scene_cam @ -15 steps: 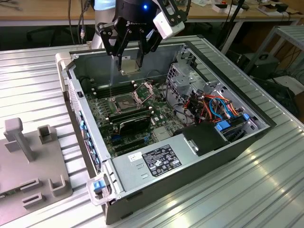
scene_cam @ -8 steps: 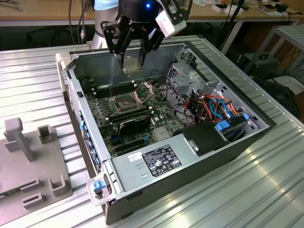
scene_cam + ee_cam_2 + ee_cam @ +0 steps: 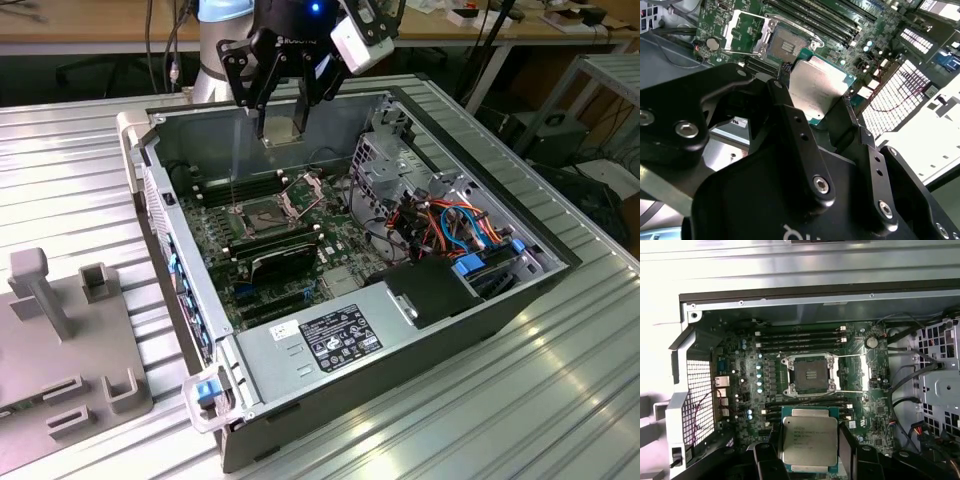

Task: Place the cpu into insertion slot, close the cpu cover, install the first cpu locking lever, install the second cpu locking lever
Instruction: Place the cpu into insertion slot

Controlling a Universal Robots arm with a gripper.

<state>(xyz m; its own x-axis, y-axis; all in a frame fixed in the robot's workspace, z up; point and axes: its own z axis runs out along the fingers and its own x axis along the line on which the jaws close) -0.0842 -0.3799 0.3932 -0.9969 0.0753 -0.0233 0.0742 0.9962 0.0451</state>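
- Closest to us in the second wrist view, the gripper [image 3: 817, 112] is clenched on the cpu [image 3: 821, 85]. Its black fingers [image 3: 790, 117] pinch two opposite edges, and the silver lid faces us.
- We judge the cpu light, stiff and slick on top but fragile underneath. Holding it by the edges like this seems right, never by the contact face.
- In the first wrist view, the insertion slot [image 3: 807, 375] lies bare beyond the fingertips, well apart from the cpu. The cpu cover [image 3: 854, 371] is swung open beside it, and memory slots [image 3: 800, 337] flank it.
- In the exterior view, we hang above the open computer case [image 3: 460, 325], with the insertion slot below the fingertips. The case rests on a ribbed metal table [image 3: 520, 400]. A grey fixture [image 3: 70, 330] lies off to the exterior view's left, and desks stand behind.
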